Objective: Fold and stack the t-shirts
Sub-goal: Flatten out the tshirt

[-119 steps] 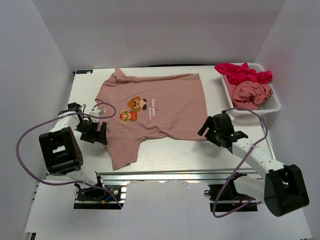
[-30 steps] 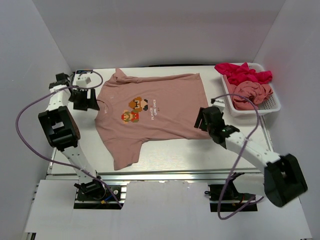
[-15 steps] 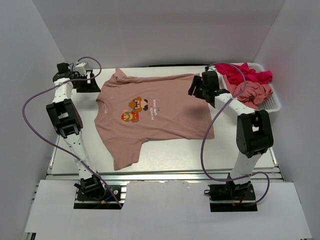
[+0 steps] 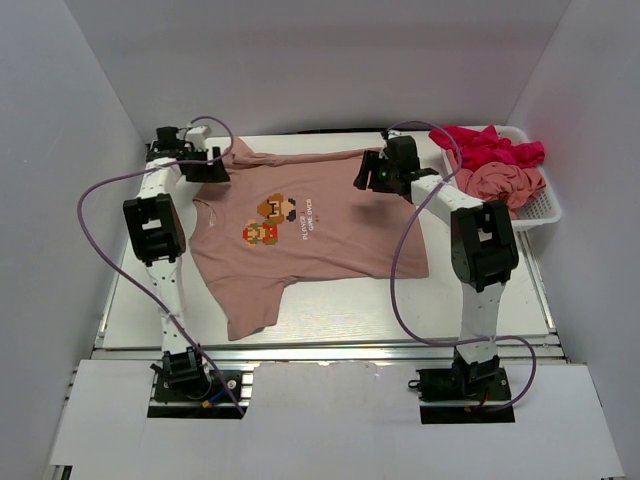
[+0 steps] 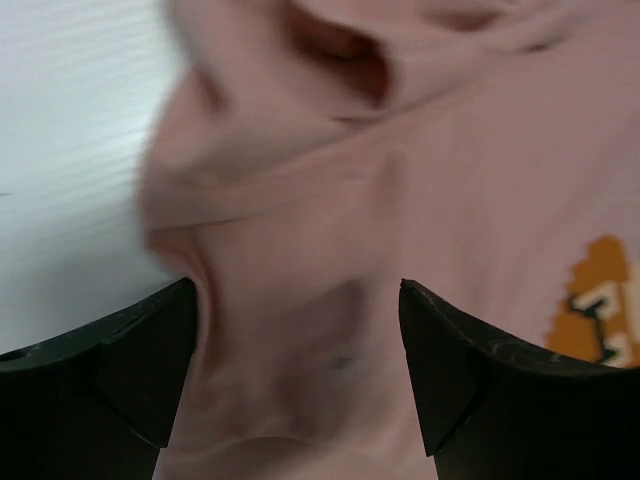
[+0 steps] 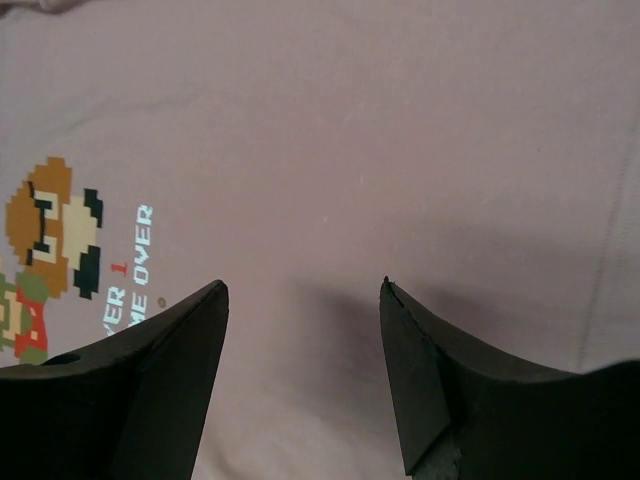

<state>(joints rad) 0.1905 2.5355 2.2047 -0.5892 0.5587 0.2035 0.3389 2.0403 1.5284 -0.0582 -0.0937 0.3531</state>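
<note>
Both jaws spread, empty; nothing folded or stacked yet.
The left jaws sit over far-left shoulder of printed pink t-shirt [image 4: 310,225], right jaws over its far-right side; it lies flat mid-table [image 4: 400,300]. Magenta t-shirt [image 4: 490,148] and second pink t-shirt [image 4: 500,185] are bunched in white basket [image 4: 548,212] at far-right corner.

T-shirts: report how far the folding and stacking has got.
Done: the print shirt lies spread flat on the table, unfolded. In hand: left fingers and right fingers hang open over its far corners, gripping nothing. Left: every fold, plus the magenta shirt and pink shirt bunched in the basket.
</note>
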